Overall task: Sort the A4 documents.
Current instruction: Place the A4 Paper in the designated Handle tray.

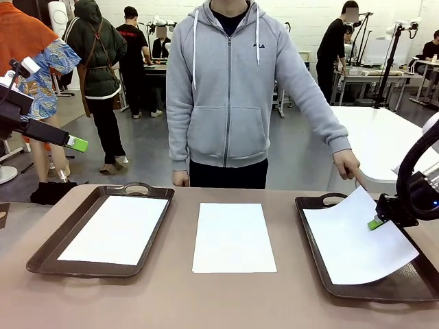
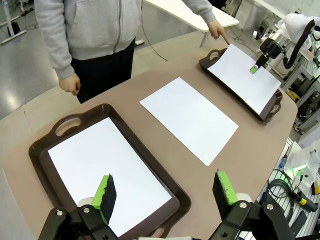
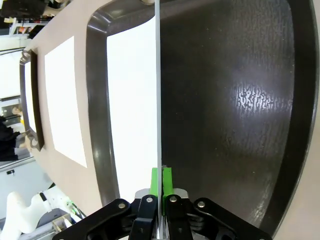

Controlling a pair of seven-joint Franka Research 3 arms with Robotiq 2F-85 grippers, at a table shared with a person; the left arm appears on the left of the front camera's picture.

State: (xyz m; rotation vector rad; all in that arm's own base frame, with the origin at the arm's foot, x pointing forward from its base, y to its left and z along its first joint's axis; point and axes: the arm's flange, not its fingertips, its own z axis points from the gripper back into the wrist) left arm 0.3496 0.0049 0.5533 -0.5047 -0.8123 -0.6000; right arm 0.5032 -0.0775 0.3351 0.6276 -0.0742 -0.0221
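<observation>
Our right end effector (image 1: 375,221) pinches a sheet (image 1: 353,243) by its edge over the right tray (image 1: 384,293), where the person's hand (image 1: 346,163) points, likely to lay it there. Our left end effector (image 2: 165,184) hangs wide; a second sheet (image 1: 116,229) fills the left tray (image 1: 41,259), a third sheet (image 1: 233,236) lies on the counter (image 1: 171,301)

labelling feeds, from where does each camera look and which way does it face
Front view: fixed between the arms, faces across the brown table at a person in a grey hoodie; shows left arm, right arm.
Left wrist view: high over the left dark brown handled tray, looking down; left jaws open.
Right wrist view: low inside the right brown tray; right jaws shut on a white paper sheet by its edge.
Shared: front and left wrist views show the middle white sheet on the table.
</observation>
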